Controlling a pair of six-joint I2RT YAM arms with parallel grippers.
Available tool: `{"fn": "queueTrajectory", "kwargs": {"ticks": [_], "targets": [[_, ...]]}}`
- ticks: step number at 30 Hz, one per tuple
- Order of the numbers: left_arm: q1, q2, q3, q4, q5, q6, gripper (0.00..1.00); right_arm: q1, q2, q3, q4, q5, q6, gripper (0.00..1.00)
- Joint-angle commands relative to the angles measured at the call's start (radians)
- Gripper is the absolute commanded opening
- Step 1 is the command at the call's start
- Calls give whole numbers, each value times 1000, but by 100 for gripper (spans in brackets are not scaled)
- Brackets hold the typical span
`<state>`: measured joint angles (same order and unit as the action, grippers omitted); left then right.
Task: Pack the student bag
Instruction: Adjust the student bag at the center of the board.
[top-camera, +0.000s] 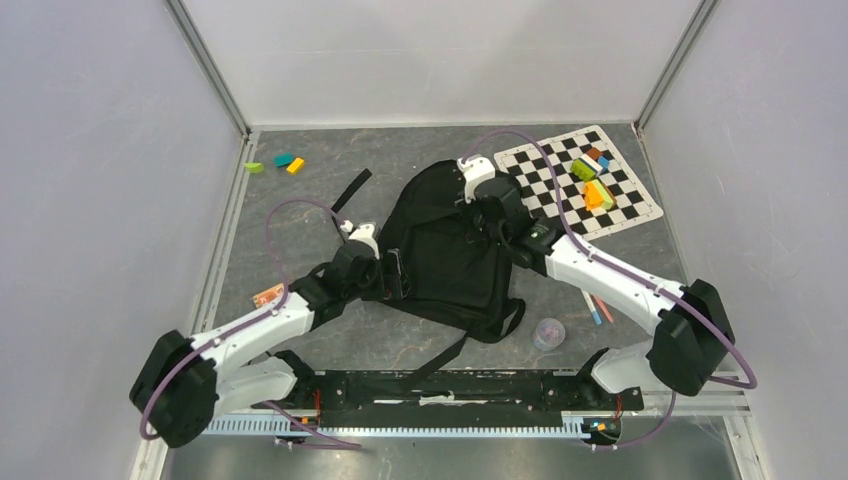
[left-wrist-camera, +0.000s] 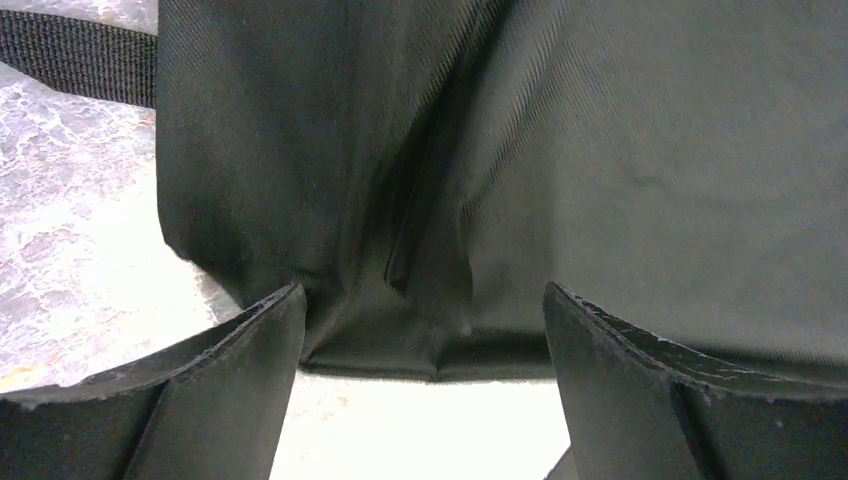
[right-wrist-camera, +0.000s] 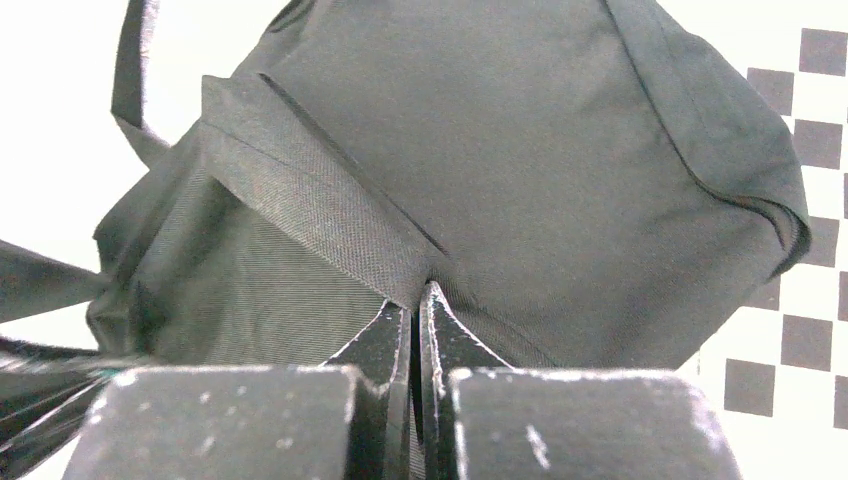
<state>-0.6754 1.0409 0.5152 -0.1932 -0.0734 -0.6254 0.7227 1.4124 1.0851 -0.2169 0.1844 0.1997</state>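
Our left arm (top-camera: 250, 335) reaches from its base at the near left up to the left edge of the student bag (top-camera: 445, 260), which lies in the middle of the tabletop (top-camera: 420, 150), its right shoulder just beside the checkered mat (top-camera: 630, 215). The left tool (left-wrist-camera: 422, 290) stands wide, one finger on each side of a creased corner of the black fabric and neither gripping it. Our right arm (top-camera: 610, 285) stretches from the near right across to the bag's far right part. The right tool (right-wrist-camera: 420, 295) is closed tight, its tips meeting where a woven band of the bag runs into them, so the cloth looks pinched and drawn up to them. From above we cannot see those tips, as the wrist and its white camera cover them. The left wrist view is nearly filled with dark cloth, and we cannot make out any zipper in it. One loose strap (top-camera: 350, 190) trails off toward the far left. The coloured blocks (top-camera: 592, 180) on the mat are small but can be told apart, and the pale round thing (top-camera: 547, 332) near the right arm is unclear to us.
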Motion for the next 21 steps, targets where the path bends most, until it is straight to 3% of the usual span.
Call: {"fn": "queueTrajectory", "kwargs": {"ticks": [1,7,11,13,21], "targets": [[9,98,31,158,-95,-23,84,88,-95,0,235,82,121,0],[84,247,99,265,-147,90,31,119,-172,-88,226,86,162,0],[145,375,203,292,-81,168,6,119,-206,-159,184,127,159,0],[162,440,274,292,-64,209,2,118,-226,-200,174,142,160,0],[185,563,549,168,-56,370,4,116,-274,-332,96,271,161,0]]}}
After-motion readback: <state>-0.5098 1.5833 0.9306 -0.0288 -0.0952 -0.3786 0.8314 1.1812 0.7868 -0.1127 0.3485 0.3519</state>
